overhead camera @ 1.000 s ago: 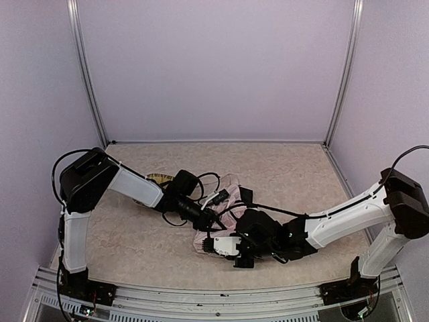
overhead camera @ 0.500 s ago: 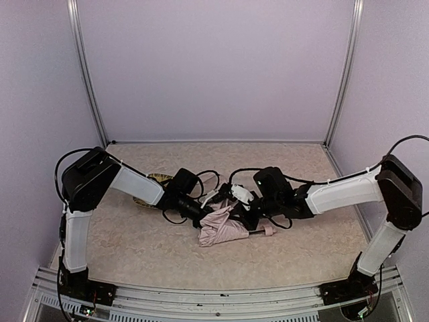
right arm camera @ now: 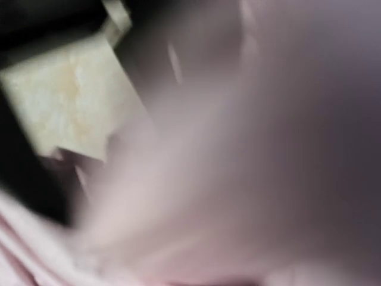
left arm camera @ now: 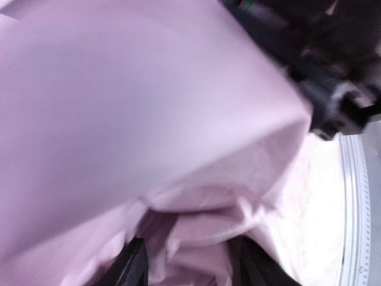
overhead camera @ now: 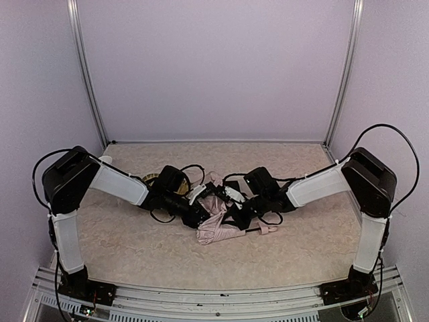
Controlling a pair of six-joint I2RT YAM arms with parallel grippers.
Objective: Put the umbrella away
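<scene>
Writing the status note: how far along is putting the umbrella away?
Done: the umbrella is collapsed, lying as a loose pink bundle on the table. In hand: both grippers are at its fabric, left gripper fingers apart, right gripper shut. Left: fabric is bunched, not wrapped, and nothing is stowed.

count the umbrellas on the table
1: the pink umbrella lies crumpled between the left arm and right arm. Little could hide behind them.

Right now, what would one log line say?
umbrella: bunched on table | left gripper: open at its fabric | right gripper: shut, hold unclear
</scene>
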